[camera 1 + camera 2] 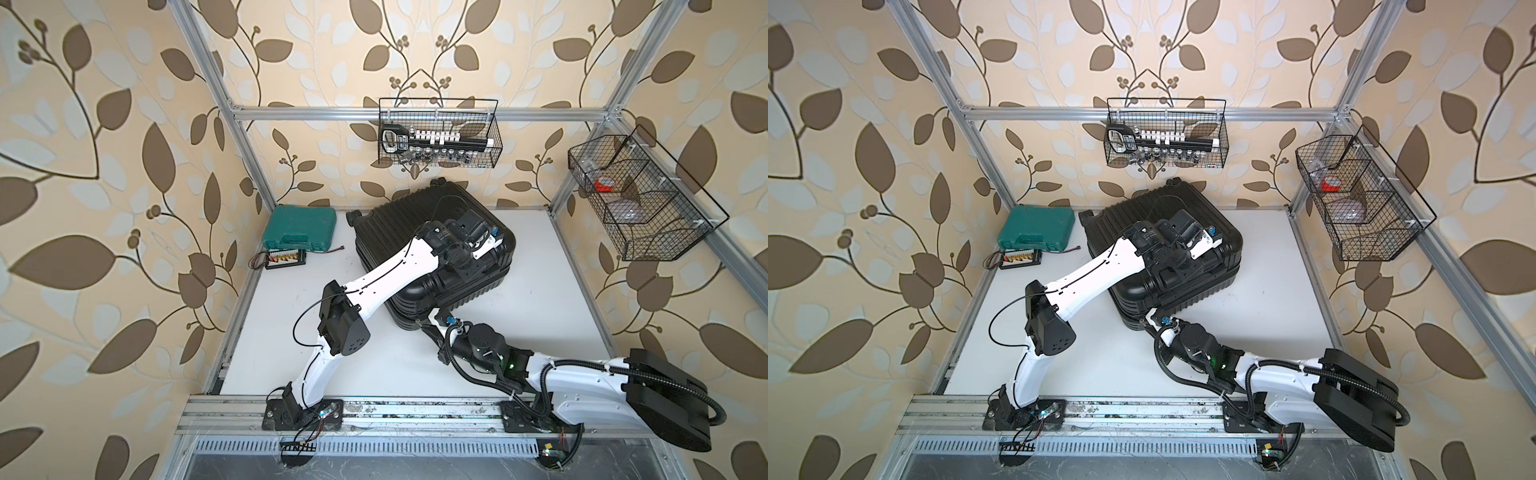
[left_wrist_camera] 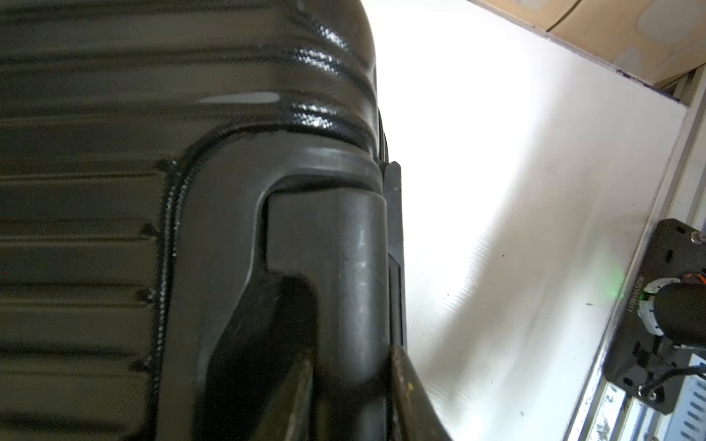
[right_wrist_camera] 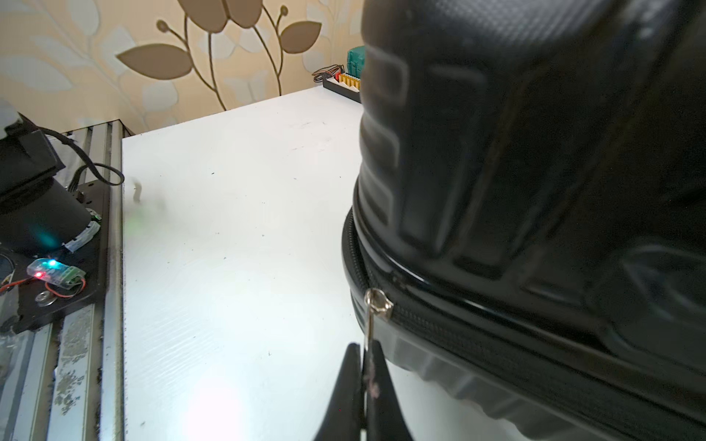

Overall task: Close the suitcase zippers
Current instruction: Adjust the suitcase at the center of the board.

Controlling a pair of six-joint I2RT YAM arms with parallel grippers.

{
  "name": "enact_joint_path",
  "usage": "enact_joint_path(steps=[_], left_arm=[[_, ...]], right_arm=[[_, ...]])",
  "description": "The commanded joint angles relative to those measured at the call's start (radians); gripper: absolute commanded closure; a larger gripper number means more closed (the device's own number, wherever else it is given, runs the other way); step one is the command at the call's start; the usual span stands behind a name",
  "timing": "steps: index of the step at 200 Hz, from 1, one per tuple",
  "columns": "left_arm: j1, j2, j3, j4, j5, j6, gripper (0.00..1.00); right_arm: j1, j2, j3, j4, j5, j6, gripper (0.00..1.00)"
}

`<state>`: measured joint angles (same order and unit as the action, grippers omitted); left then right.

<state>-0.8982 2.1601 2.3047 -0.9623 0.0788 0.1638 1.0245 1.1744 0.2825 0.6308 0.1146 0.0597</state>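
The black ribbed suitcase [image 1: 399, 232] [image 1: 1129, 224] lies flat on the white table with its two shell halves together. My left gripper [image 1: 467, 270] [image 1: 1177, 270] reaches over the top shell to the right-hand side. In the left wrist view this gripper [image 2: 351, 366] is shut on the black side handle [image 2: 351, 267]. My right gripper [image 1: 432, 322] [image 1: 1148, 320] sits at the suitcase's near corner. In the right wrist view it [image 3: 366, 351] is shut on the metal zipper pull [image 3: 376, 301]. The zipper track [image 3: 458, 324] runs from there along the seam.
A green tool case [image 1: 300, 229] and a small connector board [image 1: 286, 258] lie at the back left. Wire baskets hang on the back rail [image 1: 438, 133] and the right rail [image 1: 640, 199]. An aluminium rail [image 1: 374, 411] with both arm bases edges the front.
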Motion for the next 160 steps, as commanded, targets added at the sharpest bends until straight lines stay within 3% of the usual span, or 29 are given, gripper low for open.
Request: enact_joint_path(steps=[1,99,146,160], left_arm=[[0.004,-0.021,0.088,0.245,-0.03,-0.054,1.0],[0.001,0.026,0.094,0.398,0.12,-0.252,1.0],[0.002,0.024,0.093,0.39,0.171,-0.263,1.0],[0.002,0.01,0.091,0.368,0.145,-0.24,0.86]], right_arm=[[0.052,0.002,0.044,0.056,-0.087,0.021,1.0],[0.112,0.041,0.079,0.086,-0.035,0.076,1.0],[0.112,0.02,0.052,0.075,0.015,0.108,1.0],[0.112,0.009,0.045,0.041,0.057,0.123,1.0]])
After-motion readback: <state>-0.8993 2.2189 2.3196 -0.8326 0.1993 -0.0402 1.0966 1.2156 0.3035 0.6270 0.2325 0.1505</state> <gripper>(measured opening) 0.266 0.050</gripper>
